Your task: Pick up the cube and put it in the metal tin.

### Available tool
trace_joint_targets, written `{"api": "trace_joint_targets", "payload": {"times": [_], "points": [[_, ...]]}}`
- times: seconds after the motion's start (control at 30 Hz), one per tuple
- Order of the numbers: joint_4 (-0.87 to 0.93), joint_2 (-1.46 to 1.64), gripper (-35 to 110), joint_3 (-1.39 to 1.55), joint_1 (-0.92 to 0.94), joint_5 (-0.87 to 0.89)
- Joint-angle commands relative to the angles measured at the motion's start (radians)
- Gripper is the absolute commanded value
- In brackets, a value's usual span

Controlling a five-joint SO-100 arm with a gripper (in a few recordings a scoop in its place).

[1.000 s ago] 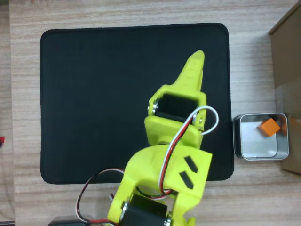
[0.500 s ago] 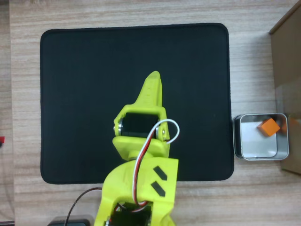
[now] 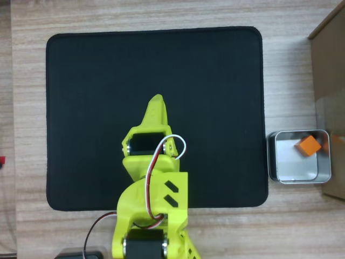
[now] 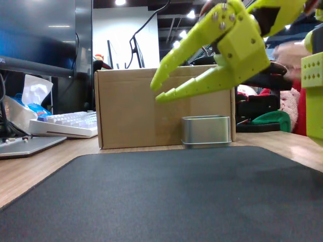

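Gripper: the yellow-green gripper is seen in the fixed view with its two fingers closed; nothing is held between them and nothing is touched. It is raised above the black mat, tips pointing to the left of that view and slightly down.
Gripper from above: in the overhead view the gripper is seen as a single narrow wedge pointing toward the top of the picture, over the middle of the mat; the spread of the fingers cannot be judged from that angle.
Cube: the orange cube is found well apart from the gripper, to its right and a little lower in the overhead view, lying inside the metal tin near the tin's upper right corner.
Metal tin: the metal tin is placed on the wooden surface just off the right edge of the mat, well to the right of the gripper in the overhead view. In the fixed view the metal tin is seen below and behind the gripper's lower finger, with a brown cardboard box directly behind it.
Wiring: a red, white and black cable is looped over the arm just behind the gripper.
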Motion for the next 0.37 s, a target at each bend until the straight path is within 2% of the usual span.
{"api": "trace_joint_targets", "payload": {"times": [0.0,0.33], "points": [[-0.006,0.021,0,0.017,0.02,-0.008],[0.129,0.021,0,0.043,-0.048,0.023]]}}
